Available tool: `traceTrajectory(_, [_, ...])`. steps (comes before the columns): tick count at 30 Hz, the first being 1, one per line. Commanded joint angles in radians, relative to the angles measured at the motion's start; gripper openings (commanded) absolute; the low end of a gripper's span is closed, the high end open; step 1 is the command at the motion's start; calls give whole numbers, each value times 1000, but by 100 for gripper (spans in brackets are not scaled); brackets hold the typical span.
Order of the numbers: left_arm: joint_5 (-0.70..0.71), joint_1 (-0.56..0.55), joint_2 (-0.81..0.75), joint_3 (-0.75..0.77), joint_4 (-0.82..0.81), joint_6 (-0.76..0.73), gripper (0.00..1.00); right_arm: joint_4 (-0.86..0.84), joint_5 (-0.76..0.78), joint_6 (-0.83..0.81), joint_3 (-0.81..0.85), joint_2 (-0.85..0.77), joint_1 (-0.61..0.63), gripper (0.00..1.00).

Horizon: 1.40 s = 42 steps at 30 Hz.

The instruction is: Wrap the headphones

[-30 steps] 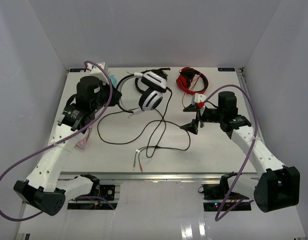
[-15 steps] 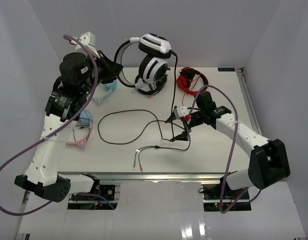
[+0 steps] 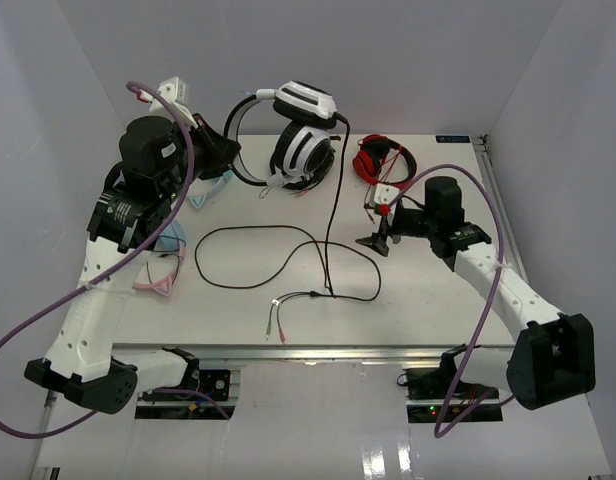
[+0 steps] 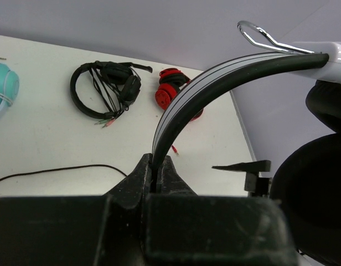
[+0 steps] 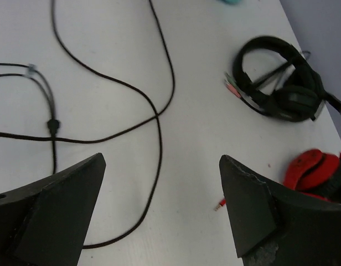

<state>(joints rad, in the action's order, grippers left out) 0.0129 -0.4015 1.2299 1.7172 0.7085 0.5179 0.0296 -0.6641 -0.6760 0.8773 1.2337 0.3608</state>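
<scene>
A white table point(image 3: 428, 300) fills the middle of the frame; plain pale walls point(image 3: 408, 60) enclose it left, top and right; the light is even.

Robotics lab cell, plain white walls point(image 3: 318, 50), white table point(image 3: 438, 310), metal mounting rail point(image 3: 318, 352)

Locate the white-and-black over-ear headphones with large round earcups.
In the top view, the white-and-black headphones hang raised over the far middle of the white table, headband clamped in the left gripper, just left of the red headphones.
</scene>
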Motion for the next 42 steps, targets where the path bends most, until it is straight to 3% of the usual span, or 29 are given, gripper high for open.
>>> traceTrajectory(1, [13,1,-63,-18,-58,30,0,524,-639,-531,85,-28,-1,90])
traceTrajectory(2, [5,0,-67,-21,-58,36,0,600,-578,-568,87,-30,24,90])
traceTrajectory(3, [-2,0,-67,-25,-61,43,0,558,-549,-552,66,-46,56,90])
traceTrajectory(7, [-51,0,-63,-47,-87,73,0,221,-415,-269,-73,-124,120,90])
traceTrajectory(15, [-55,0,-61,-64,-115,113,0,189,-492,-206,-55,-77,195,90])
traceTrajectory(21, [-52,1,-45,-90,-155,132,0,-75,-573,55,-152,-74,230,94])
traceTrajectory(25, [-34,1,-32,-95,-185,152,0,-165,-534,157,-187,-72,253,99])
traceTrajectory(26, [-28,1,-32,-96,-194,160,0,-181,-518,178,-198,-71,258,95])
traceTrajectory(27, [-11,1,-32,-99,-198,171,0,-214,-494,197,-212,-73,265,83])
traceTrajectory(30, [80,1,-44,-131,-228,195,0,-211,-306,219,-210,-86,268,11])
traceTrajectory(33, [181,5,-53,-202,-269,163,0,-88,41,157,-134,-116,263,8])
traceTrajectory(37, [247,38,-23,-301,-283,46,0,168,428,-47,-21,-173,261,8])
traceTrajectory(38, [262,38,-13,-324,-288,-13,0,175,572,-73,-8,-207,257,8])
traceTrajectory(42, [260,38,-12,-493,-327,-161,0,167,806,-215,49,-293,222,8])
